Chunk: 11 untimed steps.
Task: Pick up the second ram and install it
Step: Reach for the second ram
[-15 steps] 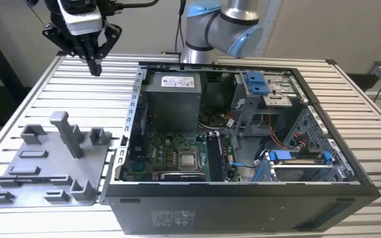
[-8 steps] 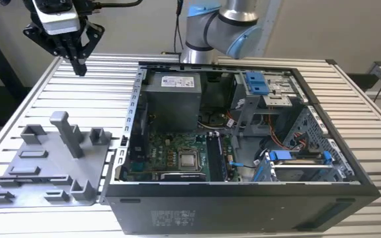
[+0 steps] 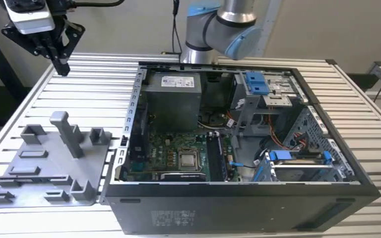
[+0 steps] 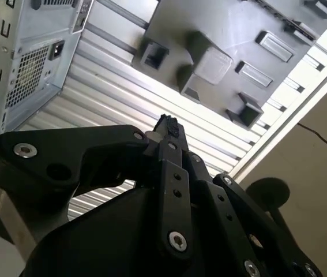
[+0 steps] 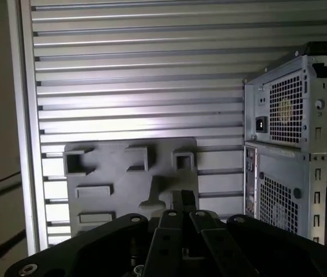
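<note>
Ram stick (image 3: 214, 157) on edge inside the case (image 3: 243, 201), lower middle of exterior view. Gripper (image 3: 63, 69) closed, empty, upper left over table edge (image 3: 35, 94), well clear. Case's vented back (image 4: 30, 69) (image 5: 284, 104) in both wrist views.

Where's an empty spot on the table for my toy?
Bare slats of the table lie under the gripper, bordered by the gray tray and the computer case. The case's inside and the tray are crowded.
</note>
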{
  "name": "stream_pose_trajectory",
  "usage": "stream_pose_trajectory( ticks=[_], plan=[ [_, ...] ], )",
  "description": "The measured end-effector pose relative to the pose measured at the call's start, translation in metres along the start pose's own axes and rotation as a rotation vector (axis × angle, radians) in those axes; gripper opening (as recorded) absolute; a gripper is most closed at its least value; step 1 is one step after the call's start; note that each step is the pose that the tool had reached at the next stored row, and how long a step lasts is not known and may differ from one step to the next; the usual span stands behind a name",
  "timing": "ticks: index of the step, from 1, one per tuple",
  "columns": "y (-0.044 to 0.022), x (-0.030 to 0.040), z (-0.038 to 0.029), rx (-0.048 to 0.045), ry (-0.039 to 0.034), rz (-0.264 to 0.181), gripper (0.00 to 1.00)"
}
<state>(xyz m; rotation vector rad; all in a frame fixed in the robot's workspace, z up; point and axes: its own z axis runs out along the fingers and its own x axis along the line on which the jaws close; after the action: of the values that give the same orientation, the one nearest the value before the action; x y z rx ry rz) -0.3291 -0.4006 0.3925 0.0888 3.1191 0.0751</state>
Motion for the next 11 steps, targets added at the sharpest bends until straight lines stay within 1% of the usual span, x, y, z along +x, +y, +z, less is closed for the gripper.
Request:
stream_pose_trajectory(
  ticks=[4, 11],
  plan=[
    [-0.0011, 0.016, -0.0002, -0.0002, -0.0001, -0.001, 0.11],
    [-0.0027, 0.0416, -0.0007, -0.0001, 0.0001, -0.004, 0.11]
  ],
)
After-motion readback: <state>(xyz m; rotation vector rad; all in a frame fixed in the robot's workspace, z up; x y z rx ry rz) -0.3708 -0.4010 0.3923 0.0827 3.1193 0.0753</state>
